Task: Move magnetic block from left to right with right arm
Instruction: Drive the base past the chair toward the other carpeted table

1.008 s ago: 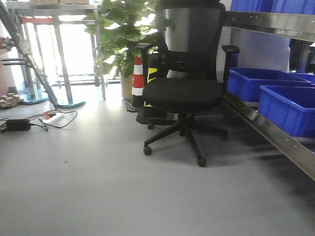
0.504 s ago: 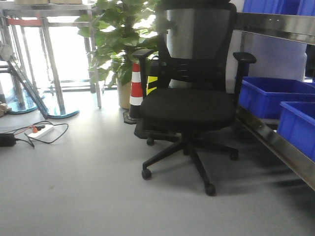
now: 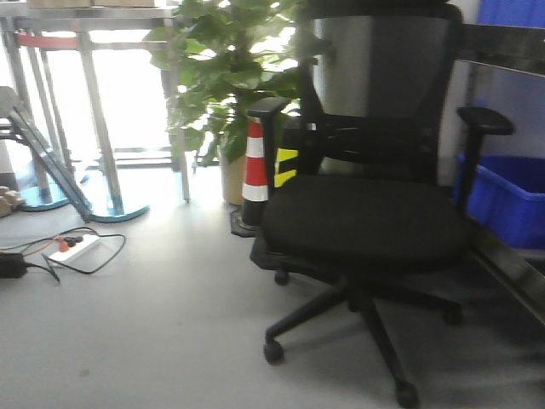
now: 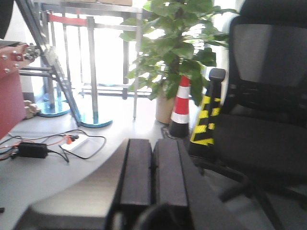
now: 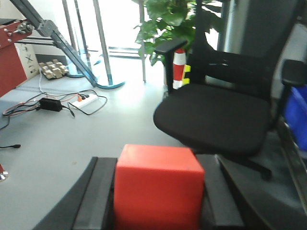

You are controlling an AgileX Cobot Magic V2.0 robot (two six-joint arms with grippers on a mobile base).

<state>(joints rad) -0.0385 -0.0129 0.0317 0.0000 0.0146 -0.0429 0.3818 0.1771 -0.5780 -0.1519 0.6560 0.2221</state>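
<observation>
Gripping magnetic block [image 5: 157,184] by opposite flat faces, right tool [image 5: 159,203] is clamping it squarely; block looking rigid, light, smooth, possibly slippery; left tool [image 4: 153,167] clenched, empty

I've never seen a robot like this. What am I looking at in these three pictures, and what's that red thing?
It is a two-armed robot on a mobile base; each picture comes from one of its cameras. One looks ahead into a room: a black chair, a plant, a striped cone, a power strip on the floor. The other two sit on the wrists, looking along each hand. The left hand is shut, with nothing in it. The right hand is shut on a red block, the thing it must move.
</observation>
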